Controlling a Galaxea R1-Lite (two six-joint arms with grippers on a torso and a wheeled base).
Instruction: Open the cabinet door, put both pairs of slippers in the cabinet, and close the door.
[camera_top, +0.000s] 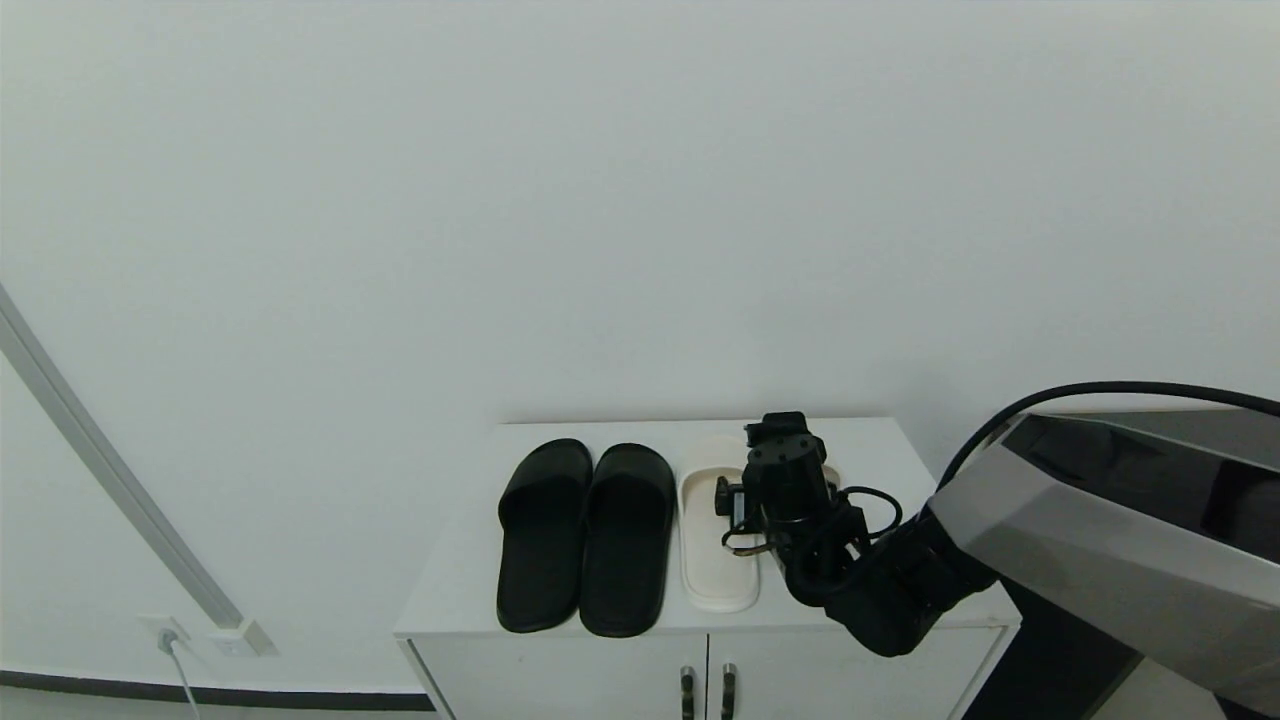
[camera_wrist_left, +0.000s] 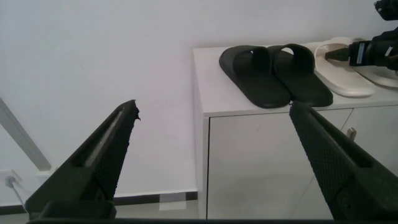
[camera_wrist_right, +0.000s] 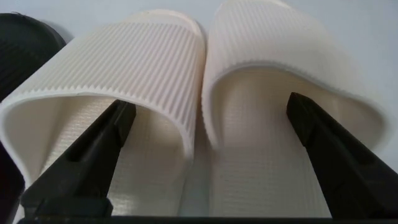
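- We see the white slippers (camera_top: 715, 570) on the right half of the cabinet top (camera_top: 450, 590). Their long axis runs from the front edge to the back edge, with the straps toward the wall.
- The right end effector (camera_top: 780, 450) hangs directly over this pair, on its heel side, and is much nearer to it than the left arm is.
- The black slippers (camera_top: 585, 540) lie parallel just beside them, toward the left edge.
- The cabinet doors (camera_top: 560, 680) are shut, with the handles (camera_top: 687, 690) below the front edge.
- The right wrist view adds that the right end effector (camera_wrist_right: 208, 112) is spread wide and empty. One finger is in line with each white slipper's (camera_wrist_right: 155, 62) opening.
- The left wrist view adds that the left end effector (camera_wrist_left: 214, 107) is also wide and empty. It sits higher than the cabinet top, out in front of the cabinet's left end.
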